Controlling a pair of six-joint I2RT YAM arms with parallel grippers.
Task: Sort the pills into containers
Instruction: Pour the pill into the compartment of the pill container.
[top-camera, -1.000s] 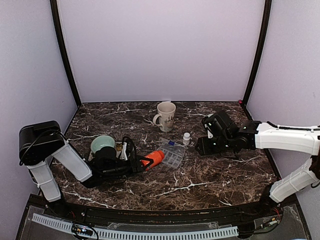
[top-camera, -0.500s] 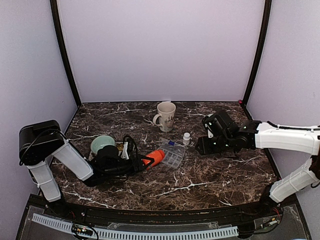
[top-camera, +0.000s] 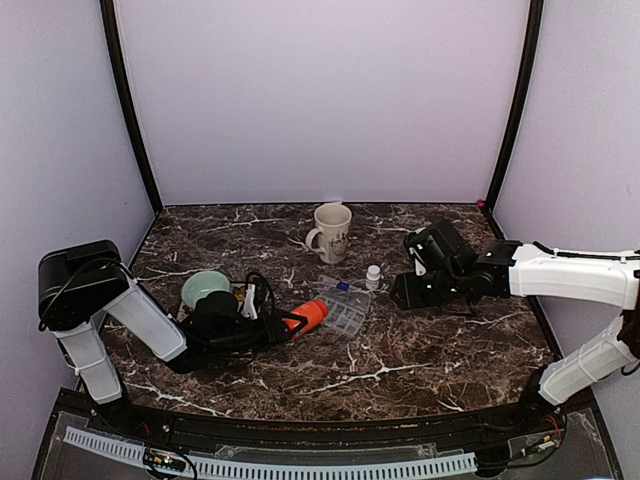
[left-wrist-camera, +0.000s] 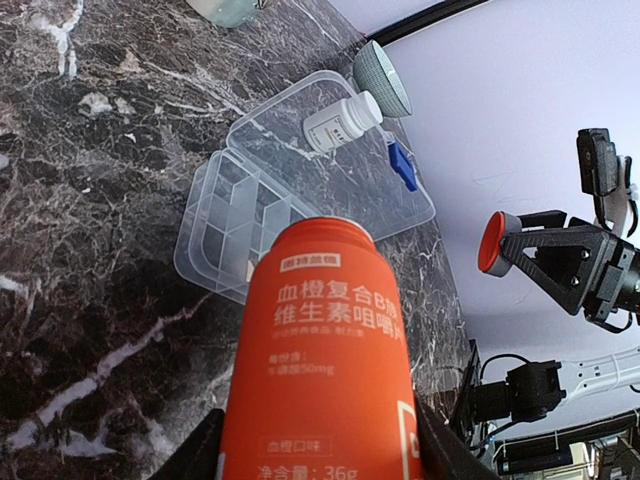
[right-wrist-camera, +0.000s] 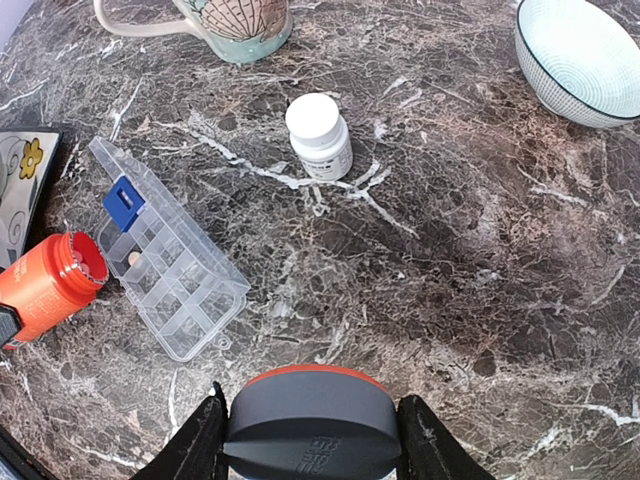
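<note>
The biggest worry is a spill. The left claw (left-wrist-camera: 320, 445) is pinching the orange bottle (left-wrist-camera: 318, 340) around its body. The bottle lies almost flat, and its open mouth points right at the organiser box (right-wrist-camera: 170, 268). If it tips more, or tips fast, I think lots of pills could tumble out at once. They could land in the wrong little space, bounce off the open clear lid (left-wrist-camera: 330, 185), or roll away over the dark surface (right-wrist-camera: 430, 250). They are so tiny that picking them up again would be hard.

The mouth sits just beside the box's left edge. I cannot tell if it is really over a space, so pills might fall short. The bottle could also bump the light box and push it.

The box lies open in the middle of the surface, between the two arms. One small pale pill (right-wrist-camera: 133, 258) sits in a space near the blue clasp (right-wrist-camera: 123, 203). I see no other pills, so the rest are probably inside the bottle.

The left arm reaches in low from the left, with its wrist turned so the bottle lies on its side. The right arm bends in from the right. The right claw (right-wrist-camera: 311, 440) hangs above the surface, apart from the box, pinching the bottle's cap (left-wrist-camera: 492, 243). The small white bottle (right-wrist-camera: 318, 135) stands near it, and a careless swing could knock it over.
</note>
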